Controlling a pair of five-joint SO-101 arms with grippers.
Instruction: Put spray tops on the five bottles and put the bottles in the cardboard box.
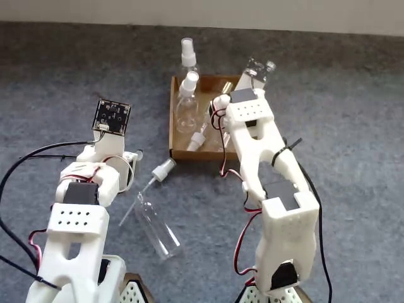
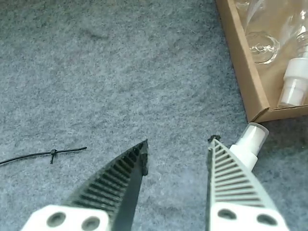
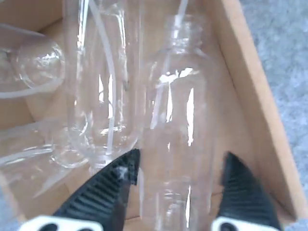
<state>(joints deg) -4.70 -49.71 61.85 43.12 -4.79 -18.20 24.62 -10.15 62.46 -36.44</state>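
Black ribbed fingers of the right gripper straddle a clear plastic bottle with a bare threaded neck, one finger on each side of its body. This bottle is transparent and cylindrical. It lies in the shallow brown cardboard box, close to the box's right wall. Beside it in the box lie other clear bottles fitted with white spray tops.

The left gripper hovers over the grey carpet with its fingers spread and nothing between them. A loose white spray top with a thin dip tube lies on the carpet just beside one fingertip, near the box's near left corner. A second uncapped clear bottle lies on the carpet closer to the arm bases.

The right arm stretches forward from its base over the box, wrist tipped down. The left arm is folded nearer its base, with its gripper pointing down at the carpet left of the box.
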